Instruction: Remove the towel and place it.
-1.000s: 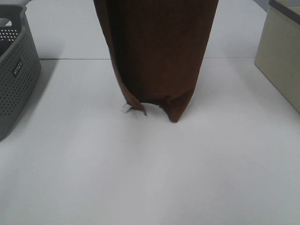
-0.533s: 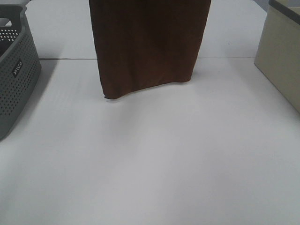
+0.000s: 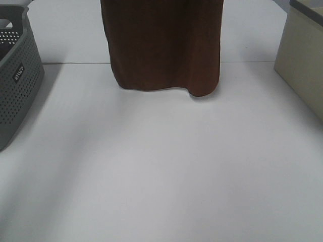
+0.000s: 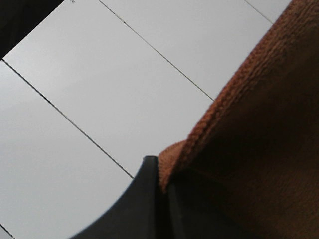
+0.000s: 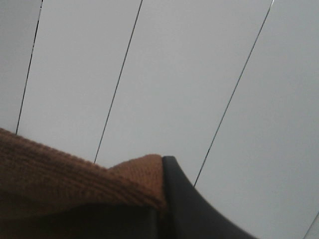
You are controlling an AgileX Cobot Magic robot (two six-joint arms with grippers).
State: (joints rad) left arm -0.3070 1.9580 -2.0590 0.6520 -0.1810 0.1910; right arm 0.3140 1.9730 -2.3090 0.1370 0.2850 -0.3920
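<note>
The towel is held hanging beside the basket, well apart from it. One top corner is clamped in the left gripper, the other in the right gripper. Only the hems are pinched, so a slip could be caused by jerky lowering.

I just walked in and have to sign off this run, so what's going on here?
The two arms hold a dark brown towel up by its top edge, with the left end effector and right end effector each shut on a corner. It hangs spread over the white table, between the grey perforated basket on the left and a beige box on the right. It has not been laid down yet.
</note>
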